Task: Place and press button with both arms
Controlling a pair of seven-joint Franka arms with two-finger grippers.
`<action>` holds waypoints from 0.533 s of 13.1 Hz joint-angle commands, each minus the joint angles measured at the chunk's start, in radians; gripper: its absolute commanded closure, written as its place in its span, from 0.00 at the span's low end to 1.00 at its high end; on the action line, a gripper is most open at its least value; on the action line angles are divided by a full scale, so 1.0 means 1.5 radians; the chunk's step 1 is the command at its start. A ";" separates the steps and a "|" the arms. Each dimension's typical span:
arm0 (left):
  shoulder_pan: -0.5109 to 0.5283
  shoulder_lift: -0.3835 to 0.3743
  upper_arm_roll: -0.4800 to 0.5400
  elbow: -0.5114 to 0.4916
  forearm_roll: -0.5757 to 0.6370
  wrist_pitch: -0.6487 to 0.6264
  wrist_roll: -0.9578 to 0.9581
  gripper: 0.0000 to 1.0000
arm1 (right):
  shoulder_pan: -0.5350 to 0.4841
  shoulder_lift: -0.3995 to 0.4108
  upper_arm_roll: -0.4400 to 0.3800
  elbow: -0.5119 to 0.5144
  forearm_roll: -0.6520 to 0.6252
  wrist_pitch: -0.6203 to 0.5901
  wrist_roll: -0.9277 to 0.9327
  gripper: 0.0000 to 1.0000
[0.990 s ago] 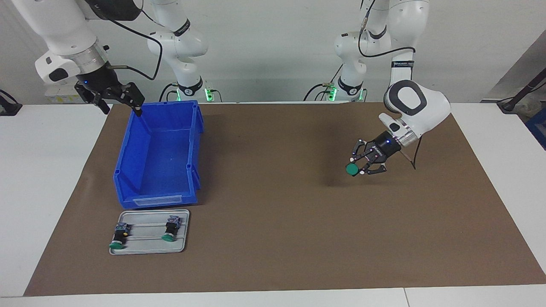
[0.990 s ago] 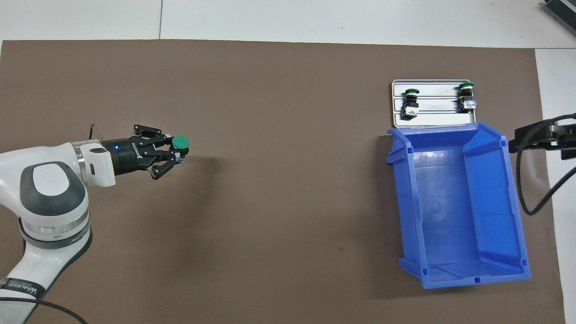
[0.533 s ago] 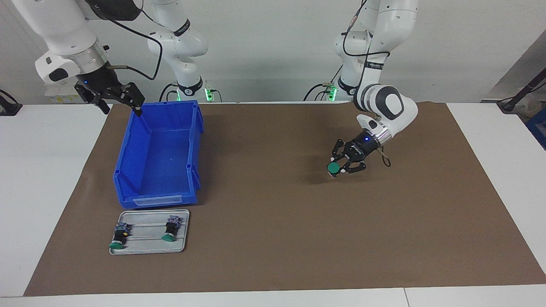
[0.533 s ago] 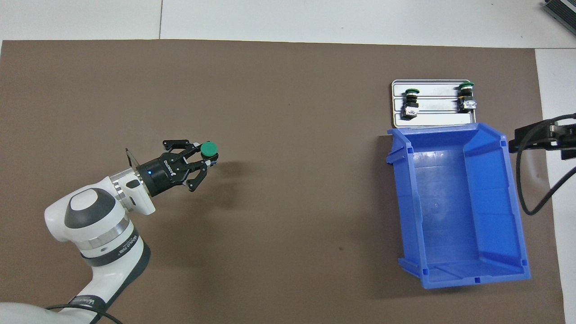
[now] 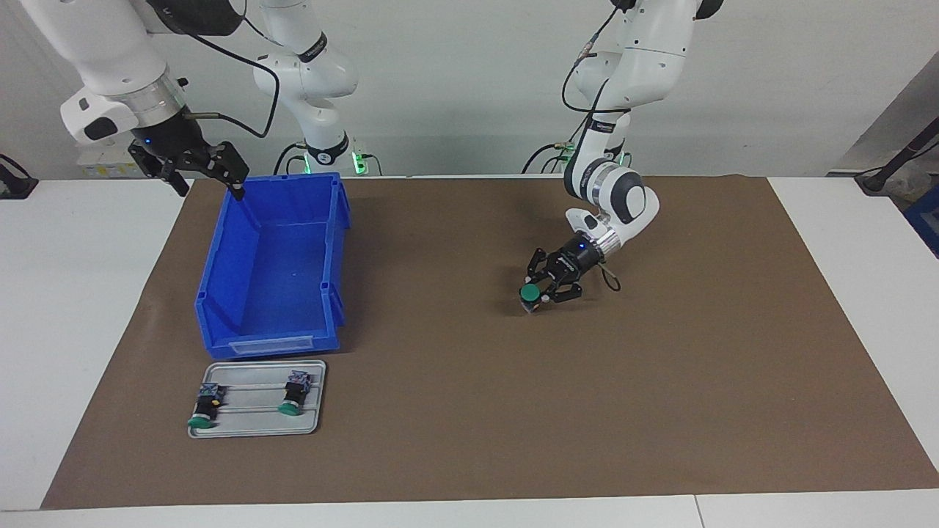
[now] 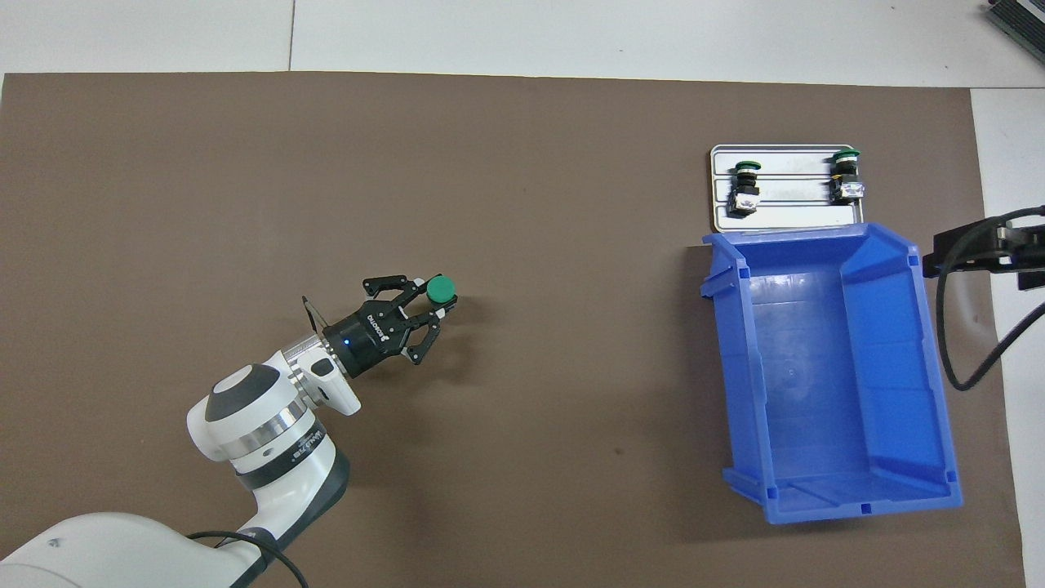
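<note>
- Left gripper (image 5: 541, 292) has its fingers clamped on the button (image 5: 530, 294), green cap up; over the last second it has carried the button toward the middle of the brown mat (image 5: 469, 440) and down, so it now looks at or just above the mat
- Placing seems nearly done; release, then pressing, remain
- Right gripper (image 5: 196, 172) waits unchanged, fingers apart, over the rim of the blue bin (image 5: 334, 220)
- On the counter, the tray (image 5: 315, 411) holds two other buttons
</note>
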 commanded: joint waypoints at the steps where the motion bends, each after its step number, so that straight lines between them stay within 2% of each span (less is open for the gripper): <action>1: -0.025 -0.016 0.010 -0.040 -0.033 -0.028 0.062 1.00 | 0.000 -0.009 -0.002 -0.012 0.004 0.004 -0.017 0.01; 7: -0.027 -0.020 0.010 -0.057 -0.033 -0.033 0.064 1.00 | 0.000 -0.009 -0.002 -0.012 0.005 0.004 -0.017 0.01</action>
